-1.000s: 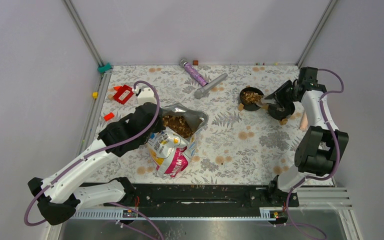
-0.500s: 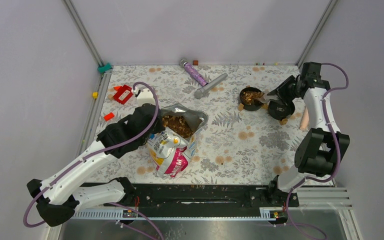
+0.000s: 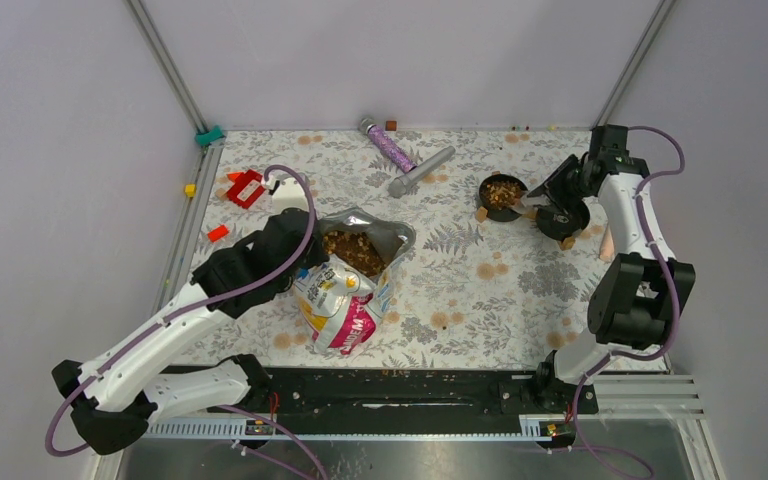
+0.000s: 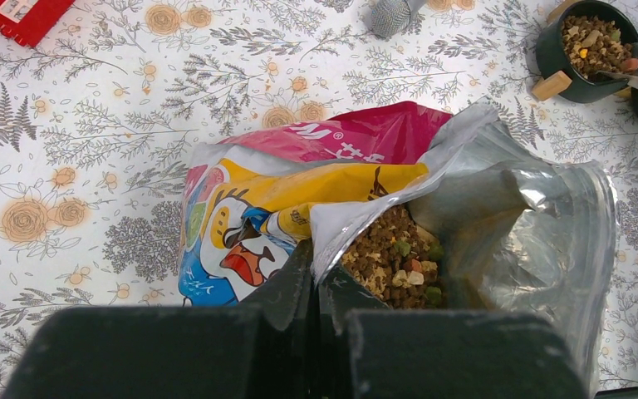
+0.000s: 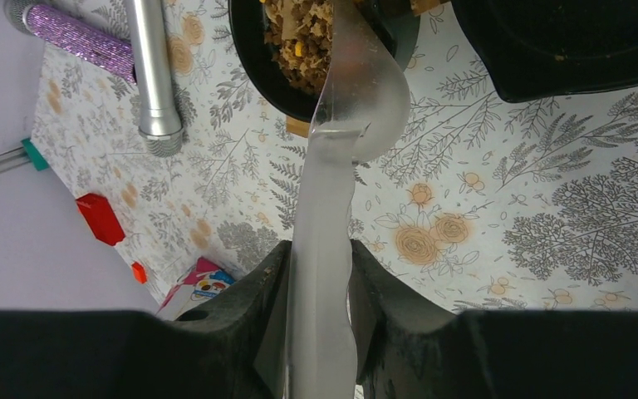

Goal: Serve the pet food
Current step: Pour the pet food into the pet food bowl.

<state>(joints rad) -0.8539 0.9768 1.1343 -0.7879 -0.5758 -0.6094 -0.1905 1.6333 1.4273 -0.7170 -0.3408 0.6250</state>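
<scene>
The right gripper [image 5: 320,266] clamps a clear plastic scoop [image 5: 341,108], emptying brown kibble [image 5: 299,41] into the round black bowl [image 5: 245,41] right of the glossy yellow-magenta bag [image 4: 299,179], which the left gripper [image 4: 316,283] pinches open. Next, likely back to the bag for more.

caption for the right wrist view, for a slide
Right gripper clamps a clear scoop, its tip over the kibble in a black bowl.

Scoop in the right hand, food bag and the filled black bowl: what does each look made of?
Translucent frosted scoop: probably plastic, see-through but hazy. Glossy yellow-and-magenta bag: likely thin plastic film, shiny and creased; its silver lining looks like metallised foil, reflective. Round black bowl: smooth, faintly glossy, ceramic or plastic; cannot tell which.
</scene>
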